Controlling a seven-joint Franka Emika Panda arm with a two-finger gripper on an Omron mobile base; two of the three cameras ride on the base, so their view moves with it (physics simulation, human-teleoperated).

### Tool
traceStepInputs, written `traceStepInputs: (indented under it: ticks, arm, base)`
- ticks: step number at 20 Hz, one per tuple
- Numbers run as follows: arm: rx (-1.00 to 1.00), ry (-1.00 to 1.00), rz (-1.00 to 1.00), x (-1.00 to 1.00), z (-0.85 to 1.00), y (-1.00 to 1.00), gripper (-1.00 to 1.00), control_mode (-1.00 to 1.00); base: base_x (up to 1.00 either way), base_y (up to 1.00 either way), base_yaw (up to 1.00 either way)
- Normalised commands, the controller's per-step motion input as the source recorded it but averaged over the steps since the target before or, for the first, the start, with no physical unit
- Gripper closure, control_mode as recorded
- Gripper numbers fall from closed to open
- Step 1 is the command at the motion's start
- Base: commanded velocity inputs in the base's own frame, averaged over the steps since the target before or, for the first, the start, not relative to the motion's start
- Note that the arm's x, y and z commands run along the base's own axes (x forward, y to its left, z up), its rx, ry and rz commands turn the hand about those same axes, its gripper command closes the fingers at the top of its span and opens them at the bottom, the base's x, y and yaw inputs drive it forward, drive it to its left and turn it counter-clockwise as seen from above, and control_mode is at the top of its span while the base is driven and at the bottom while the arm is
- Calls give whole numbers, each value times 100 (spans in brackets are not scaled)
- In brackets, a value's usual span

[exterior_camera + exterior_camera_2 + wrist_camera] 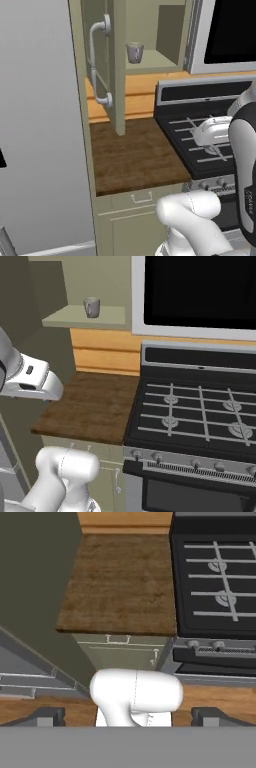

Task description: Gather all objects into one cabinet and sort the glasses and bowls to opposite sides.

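A dark wooden counter [135, 155] fills the gap between a tall sage side wall and a black gas stove [195, 406], its top bare from the orange backsplash to its front edge. The gripper [129, 716] hangs above and in front of that edge, looking down on the counter, fingertips [47, 716] spread wide and holding nothing, with free room all round. Above the counter's back, the narrow green cabinet [150, 62] stands with its door [102, 60] swung outward, the door's lower edge hanging over the counter's left rear. A grey translucent mug [134, 52] stands upright on that cabinet's shelf, near its front lip, well apart from the gripper.
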Motion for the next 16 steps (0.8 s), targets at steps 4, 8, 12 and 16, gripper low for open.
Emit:
traceStepInputs:
  ticks: [4, 8, 12, 16]
  arm:
    - [0, 0, 0, 0, 0, 0, -100, 100]
    - [0, 0, 0, 0, 0, 0, -100, 100]
    - [0, 0, 0, 0, 0, 0, -100, 100]
    - [0, 0, 0, 0, 0, 0, -100, 100]
  base:
    - [51, 0, 0]
    - [60, 0, 0]
    - [52, 1, 0]
    - [43, 4, 0]
